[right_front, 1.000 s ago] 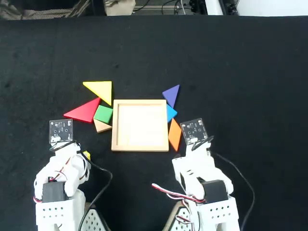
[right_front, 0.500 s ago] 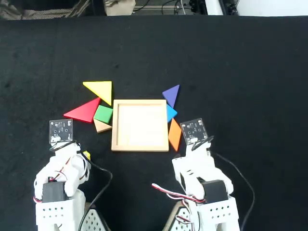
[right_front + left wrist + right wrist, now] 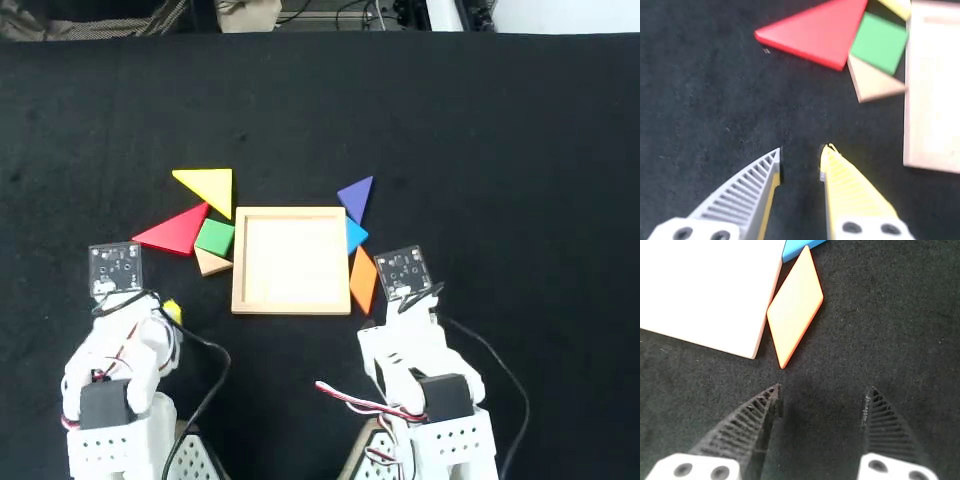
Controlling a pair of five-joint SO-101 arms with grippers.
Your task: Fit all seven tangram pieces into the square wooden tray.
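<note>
While seven pieces (image 3: 175, 232) lie outside the wooden tray (image 3: 239, 262) | left jaws slightly parted | right jaws spread wide

Black-clothed table (image 3: 500, 150). On it: square wooden tray (image 3: 240, 262); left of it yellow triangle (image 3: 210, 185), red triangle (image 3: 175, 232), green square (image 3: 215, 238), tan triangle (image 3: 209, 263); right of it dark blue triangle (image 3: 357, 195), light blue piece (image 3: 354, 236), orange parallelogram (image 3: 363, 279).

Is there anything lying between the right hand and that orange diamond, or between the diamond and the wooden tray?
Nothing visible. Bare black cloth lies between the open right hand and the orange diamond. The diamond sits right beside the empty tray, with a blue piece at its far tip.
</note>
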